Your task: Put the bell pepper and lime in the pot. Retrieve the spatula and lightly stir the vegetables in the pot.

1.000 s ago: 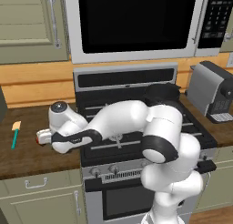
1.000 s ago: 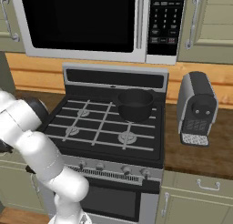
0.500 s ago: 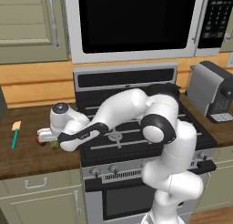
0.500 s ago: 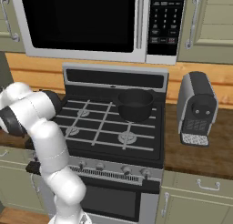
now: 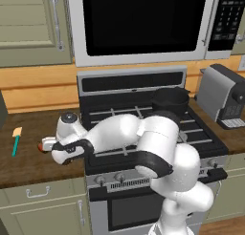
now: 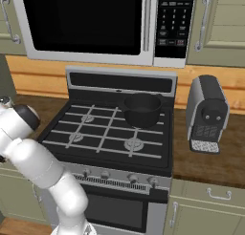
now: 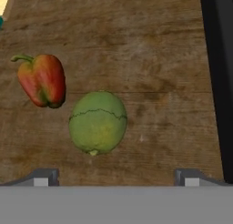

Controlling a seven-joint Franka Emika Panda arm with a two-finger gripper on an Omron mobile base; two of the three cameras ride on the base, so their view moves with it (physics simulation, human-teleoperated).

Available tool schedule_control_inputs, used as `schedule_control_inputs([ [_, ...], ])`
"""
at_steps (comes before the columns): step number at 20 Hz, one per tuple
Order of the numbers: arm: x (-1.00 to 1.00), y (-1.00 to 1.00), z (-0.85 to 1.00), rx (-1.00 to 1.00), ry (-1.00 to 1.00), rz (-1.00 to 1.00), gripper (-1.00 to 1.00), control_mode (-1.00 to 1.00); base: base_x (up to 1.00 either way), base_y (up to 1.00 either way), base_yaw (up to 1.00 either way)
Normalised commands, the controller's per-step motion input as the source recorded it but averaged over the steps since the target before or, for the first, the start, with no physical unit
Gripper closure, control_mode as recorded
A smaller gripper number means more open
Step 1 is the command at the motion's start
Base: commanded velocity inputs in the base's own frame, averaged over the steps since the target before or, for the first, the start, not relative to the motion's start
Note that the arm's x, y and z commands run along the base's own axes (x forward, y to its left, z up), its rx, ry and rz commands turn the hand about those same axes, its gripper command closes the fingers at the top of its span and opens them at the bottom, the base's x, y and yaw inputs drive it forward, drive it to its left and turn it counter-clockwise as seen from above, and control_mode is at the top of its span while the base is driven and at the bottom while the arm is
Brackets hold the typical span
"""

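Lying on the wooden counter (image 7: 150,50) left of the stove (image 5: 143,114), the bell pepper (image 7: 42,79) is red-orange and lumpy, its long axis running up the hand view with the curled green stem at its upper left. Just beside it sits the lime (image 7: 98,122), round and green. The gripper (image 7: 116,175) hangs above them, fingers spread wide, holding nothing; the black pot (image 6: 142,110) stands on a rear burner

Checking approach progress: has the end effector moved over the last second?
Yes. In the left base view the end effector has dipped slightly, above the wooden counter.
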Motion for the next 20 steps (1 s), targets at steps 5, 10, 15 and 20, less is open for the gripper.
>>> schedule_control_inputs([
  [5, 0.06, 0.09, 0.0, 0.0, 0.06, -0.02, -1.0, -1.0, 0.0, 0.0, 0.0],
  [10, 0.09, 0.2, 0.0, -0.04, 0.0, -0.03, -1.0, -1.0, 0.0, 0.0, 0.0],
  [15, 0.13, 0.23, 0.0, -0.03, 0.0, -0.05, -1.0, -1.0, 0.0, 0.0, 0.0],
  [20, 0.1, 0.01, 0.0, 0.0, 0.0, 0.0, -1.0, -1.0, 0.0, 0.0, 0.0],
])
